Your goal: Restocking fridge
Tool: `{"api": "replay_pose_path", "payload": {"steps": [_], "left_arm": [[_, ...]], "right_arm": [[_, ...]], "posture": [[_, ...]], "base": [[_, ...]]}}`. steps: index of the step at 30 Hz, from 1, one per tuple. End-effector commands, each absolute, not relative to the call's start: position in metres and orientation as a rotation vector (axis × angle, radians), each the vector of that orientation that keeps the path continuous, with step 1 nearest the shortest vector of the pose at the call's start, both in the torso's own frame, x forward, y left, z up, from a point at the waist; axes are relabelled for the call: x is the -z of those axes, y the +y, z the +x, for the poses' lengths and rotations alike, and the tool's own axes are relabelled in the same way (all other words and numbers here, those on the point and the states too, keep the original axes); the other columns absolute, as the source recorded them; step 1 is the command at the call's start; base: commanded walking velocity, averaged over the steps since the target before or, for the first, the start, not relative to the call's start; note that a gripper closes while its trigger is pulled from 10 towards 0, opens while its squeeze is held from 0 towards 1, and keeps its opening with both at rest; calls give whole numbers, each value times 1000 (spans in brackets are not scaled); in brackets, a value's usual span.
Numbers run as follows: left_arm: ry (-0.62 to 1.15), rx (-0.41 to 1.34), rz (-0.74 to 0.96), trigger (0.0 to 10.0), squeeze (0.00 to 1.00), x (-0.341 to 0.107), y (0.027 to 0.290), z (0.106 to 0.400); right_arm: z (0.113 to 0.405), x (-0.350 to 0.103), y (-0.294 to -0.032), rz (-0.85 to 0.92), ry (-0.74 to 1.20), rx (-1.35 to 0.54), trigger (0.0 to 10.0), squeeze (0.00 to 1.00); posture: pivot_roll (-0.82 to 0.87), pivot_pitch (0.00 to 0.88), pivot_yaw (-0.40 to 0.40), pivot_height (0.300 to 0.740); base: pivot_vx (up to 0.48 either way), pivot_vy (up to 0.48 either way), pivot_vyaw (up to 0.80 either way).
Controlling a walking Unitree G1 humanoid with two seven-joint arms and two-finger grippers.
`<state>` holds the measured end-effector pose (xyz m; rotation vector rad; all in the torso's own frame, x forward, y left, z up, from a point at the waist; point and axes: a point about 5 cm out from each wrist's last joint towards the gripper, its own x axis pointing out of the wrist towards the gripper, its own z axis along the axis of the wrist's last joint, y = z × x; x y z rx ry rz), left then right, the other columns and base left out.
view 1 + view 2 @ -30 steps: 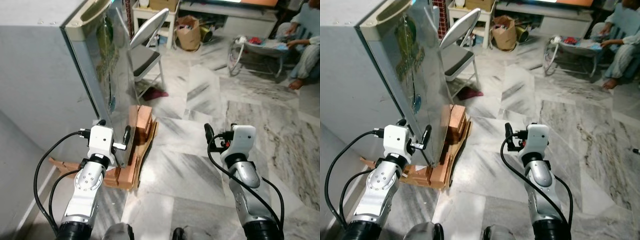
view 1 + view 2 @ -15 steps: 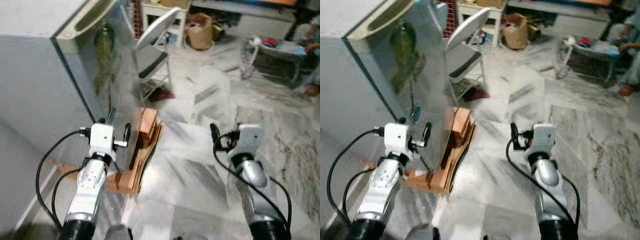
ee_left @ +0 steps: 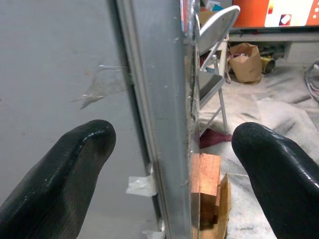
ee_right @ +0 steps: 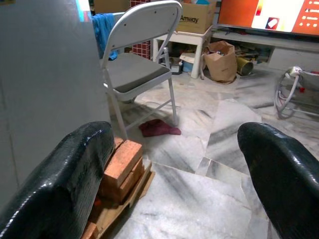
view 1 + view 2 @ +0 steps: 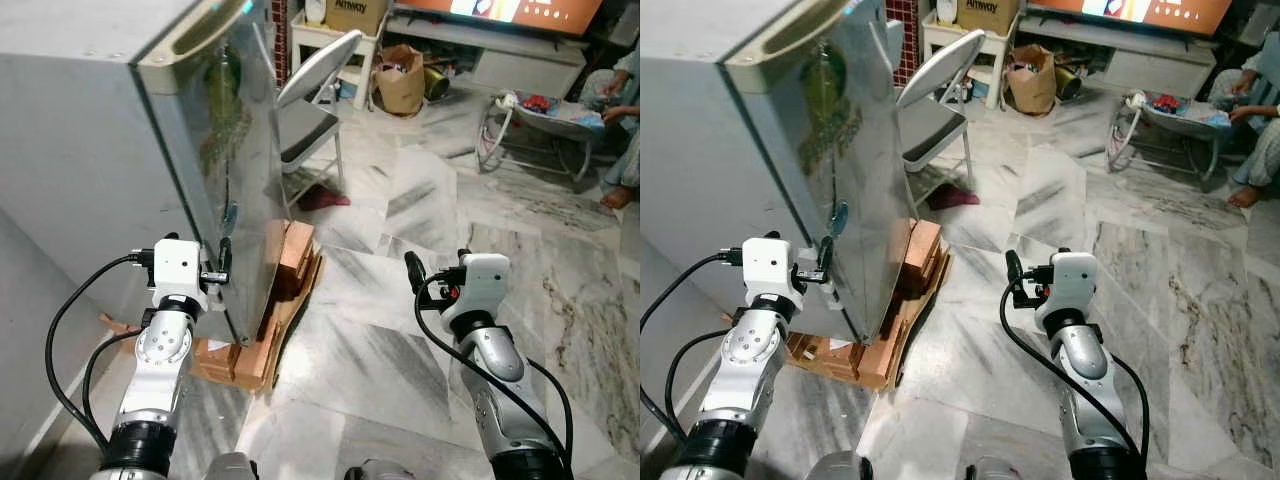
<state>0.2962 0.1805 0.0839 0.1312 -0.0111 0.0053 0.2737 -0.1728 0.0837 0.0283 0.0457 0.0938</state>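
Note:
The grey fridge [image 5: 90, 150] stands shut on my left, its glossy door [image 5: 235, 160] facing right. My left gripper [image 5: 223, 265] is open at the door's lower side edge. In the left wrist view its two fingers [image 3: 65, 169] straddle the door edge [image 3: 162, 129], one over the fridge's side wall, the other over the floor beyond the door. My right gripper [image 5: 412, 272] hangs open over the marble floor to the right of the fridge, holding nothing, and its fingertips [image 4: 75, 169] frame the chair and the bricks.
The fridge rests on orange bricks [image 5: 292, 255] and cardboard. A grey folding chair [image 5: 310, 105] stands just past the door, with a red cloth [image 5: 325, 198] on the floor. A paper bag [image 5: 403, 75], a baby bouncer [image 5: 530, 110] and a seated person [image 5: 625, 130] are at the back right.
The head view has swung and sharpened. My left gripper has slid a little left, from the door front onto its side edge. The right arm holds about the same pose.

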Motion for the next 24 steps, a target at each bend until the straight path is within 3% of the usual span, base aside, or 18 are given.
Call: {"api": "replay_pose_path", "payload": {"steps": [1,24], "left_arm": [[-18,-3,131,10000,0,-86,180,302],[-32,23,104,10000,0,-98,179,340]], "right_arm": [[273,-85,-175,30,49,-85,10000,0],[265,-86,-178,21,67,-82,10000,0]], "posture": [[53,90,-49,740],[8,100,-45,740]], "base": [[0,0,0],[0,0,0]]}}
